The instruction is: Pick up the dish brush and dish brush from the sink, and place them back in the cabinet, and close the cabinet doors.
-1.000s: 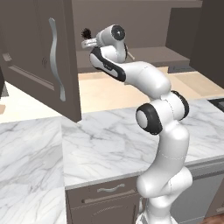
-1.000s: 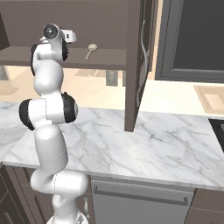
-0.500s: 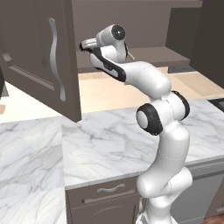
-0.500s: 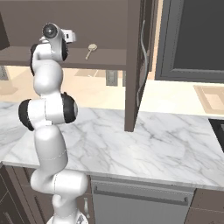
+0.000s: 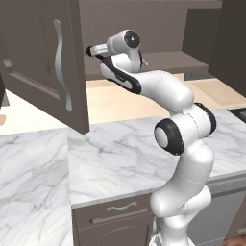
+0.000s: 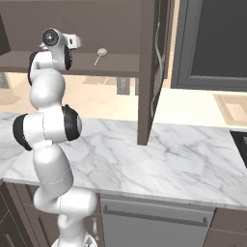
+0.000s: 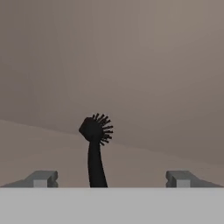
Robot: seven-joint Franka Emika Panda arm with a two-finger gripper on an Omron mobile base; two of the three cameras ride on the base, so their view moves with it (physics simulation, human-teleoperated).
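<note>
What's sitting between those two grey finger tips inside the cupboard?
In the hand view, the black dish brush lies on the cabinet shelf between the open fingertips, untouched.

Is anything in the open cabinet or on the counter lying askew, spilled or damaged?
Nothing stands out. The black brush lies between the open gripper fingers, the cream brush rests on the cabinet shelf, and both doors hang open. The counter shows no spill or damage.
</note>
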